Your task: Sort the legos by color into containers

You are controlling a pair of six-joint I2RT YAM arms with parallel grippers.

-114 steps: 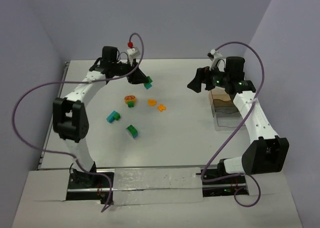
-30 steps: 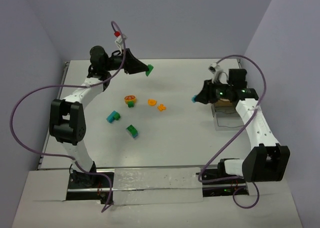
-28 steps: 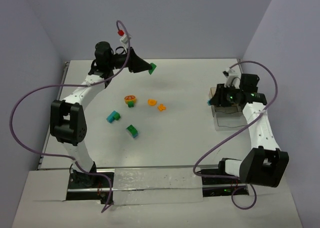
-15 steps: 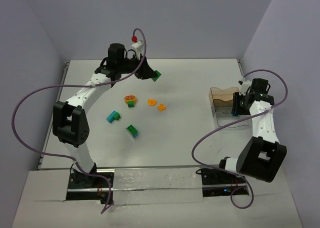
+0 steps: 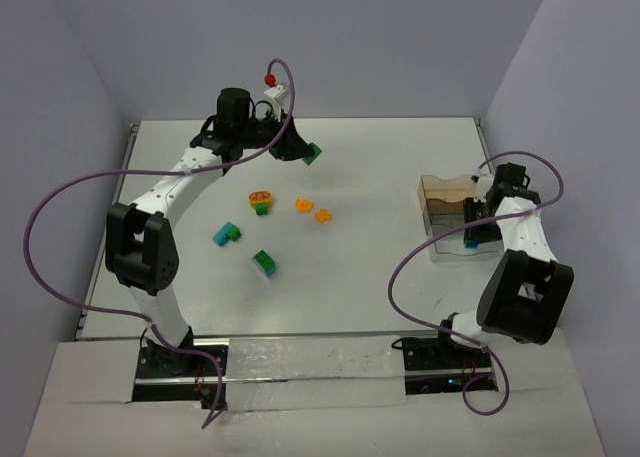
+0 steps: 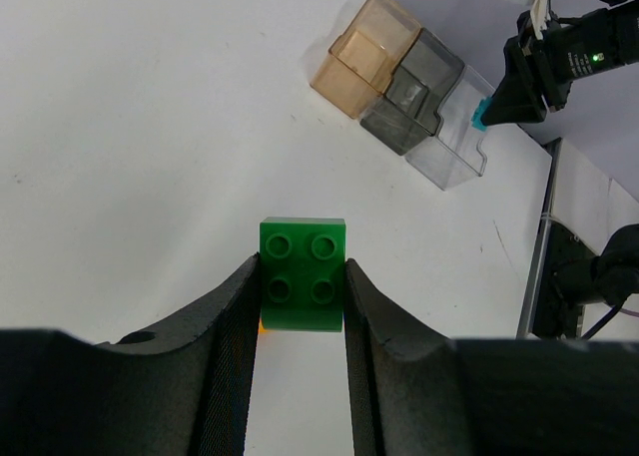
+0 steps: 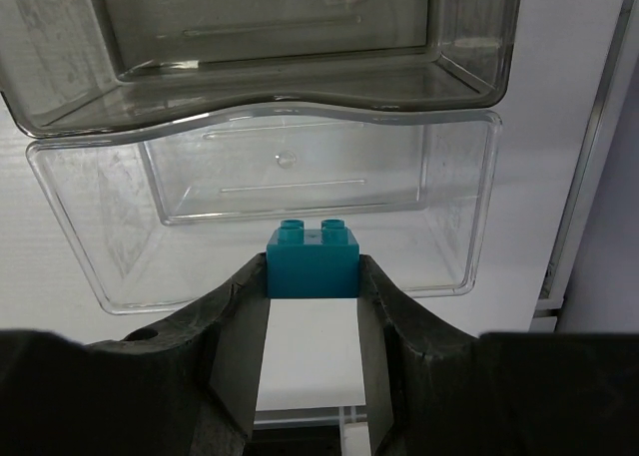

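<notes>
My left gripper is shut on a green brick and holds it above the far middle of the table. My right gripper is shut on a teal brick and holds it above the near side of the clear box. The boxes stand in a row at the right: a tan box, a smoky grey box and the clear box. Loose bricks lie mid-table: an orange-and-green round one, two orange ones, a teal one and a green-and-teal one.
A purple cable with a red ball tip loops over the left arm, and another purple cable curls round the right arm. The table's right edge lies just beyond the boxes. Purple walls stand close behind and at both sides.
</notes>
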